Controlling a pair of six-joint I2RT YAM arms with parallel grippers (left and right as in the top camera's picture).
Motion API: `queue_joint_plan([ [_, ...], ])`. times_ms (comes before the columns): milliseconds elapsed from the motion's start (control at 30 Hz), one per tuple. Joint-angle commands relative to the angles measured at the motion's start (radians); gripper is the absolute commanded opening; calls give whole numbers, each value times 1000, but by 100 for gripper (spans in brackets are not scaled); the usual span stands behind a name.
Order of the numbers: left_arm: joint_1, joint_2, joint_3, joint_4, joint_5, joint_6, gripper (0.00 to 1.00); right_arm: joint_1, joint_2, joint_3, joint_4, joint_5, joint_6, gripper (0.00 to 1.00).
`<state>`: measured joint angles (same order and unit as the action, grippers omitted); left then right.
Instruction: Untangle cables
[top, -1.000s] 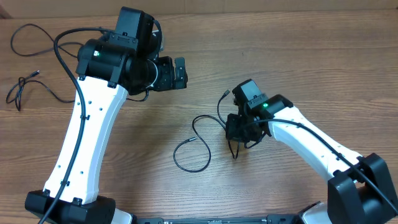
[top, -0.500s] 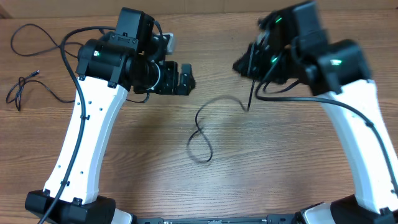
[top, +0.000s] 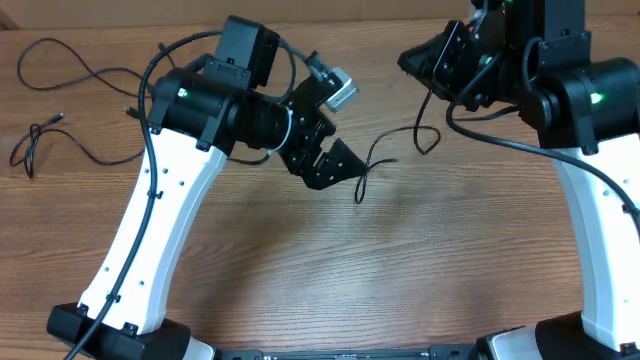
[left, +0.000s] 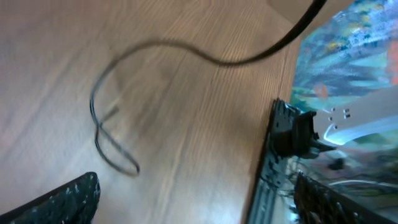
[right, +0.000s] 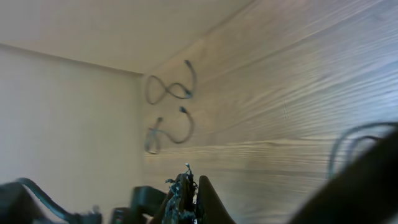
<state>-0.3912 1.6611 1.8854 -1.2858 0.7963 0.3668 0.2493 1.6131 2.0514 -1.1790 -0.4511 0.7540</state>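
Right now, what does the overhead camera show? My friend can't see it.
The right tool holds a thin black cable above the wooden table, its loose end dangling beside the open left tool. More cables lie far left.

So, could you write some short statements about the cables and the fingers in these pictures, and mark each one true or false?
1. The right fingers are closed on a thin black cable. True.
2. The left fingers are closed on the same cable. False: they stand wide open with nothing between them.
3. Other thin cables lie on the table at its far left. True.
4. The held cable is white. False: it is black.
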Motion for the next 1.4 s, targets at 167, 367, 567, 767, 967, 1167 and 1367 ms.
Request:
queue_joint_plan([
  [167, -97, 7, 0, 124, 69, 69, 100, -4, -1, 16, 117, -52, 232, 4],
  [367, -159, 7, 0, 192, 52, 105, 100, -4, -1, 16, 200, -101, 306, 4],
  [567, -159, 7, 0, 250, 42, 97, 100, -4, -1, 16, 250, -172, 370, 4],
  [767, -159, 7, 0, 313, 24, 95, 86, -4, -1, 16, 271, -199, 406, 4],
  [967, -159, 7, 0, 400, -71, -48, 82, -5, -1, 16, 294, -206, 428, 4],
  [1167, -159, 10, 0, 397, -68, -57, 44, -45, -1, 16, 296, -211, 446, 4],
  [1367, -159, 20, 0, 403, -63, -61, 53, -117, -1, 16, 375, -346, 489, 4],
])
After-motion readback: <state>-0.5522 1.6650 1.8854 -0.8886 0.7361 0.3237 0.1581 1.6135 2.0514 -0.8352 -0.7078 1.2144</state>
